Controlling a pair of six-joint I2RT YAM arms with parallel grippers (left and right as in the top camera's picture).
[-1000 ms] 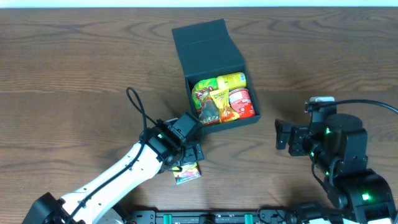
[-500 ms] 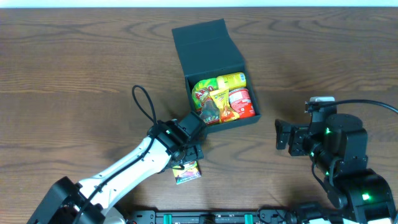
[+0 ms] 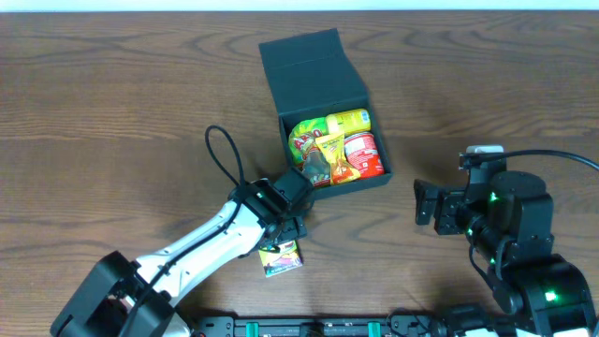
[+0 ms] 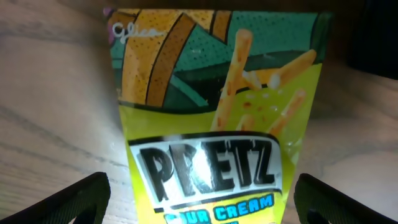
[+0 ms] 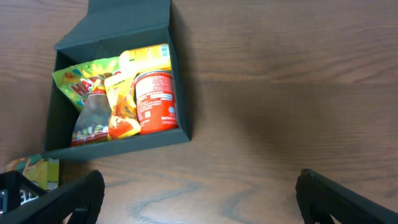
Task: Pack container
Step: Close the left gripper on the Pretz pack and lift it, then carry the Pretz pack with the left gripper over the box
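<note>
The container (image 3: 312,67), upper centre, stands open, several snacks (image 3: 335,145) packed inside. One Pretz packet (image 4: 205,106) lies unpacked on the table (image 3: 112,112), lower centre, between the spread left pincer (image 4: 200,196); right pincer (image 3: 423,204) spread, empty.

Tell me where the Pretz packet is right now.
Overhead view: the Pretz packet lies on the table beneath the open left end effector, just outside the container's near-left corner.

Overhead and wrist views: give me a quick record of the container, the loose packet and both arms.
container: open, lid folded back, snacks inside
Pretz packet: flat on table, outside container, near its front corner
left gripper: jaws open, above Pretz packet
right gripper: jaws open, holding nothing, right of container
</note>
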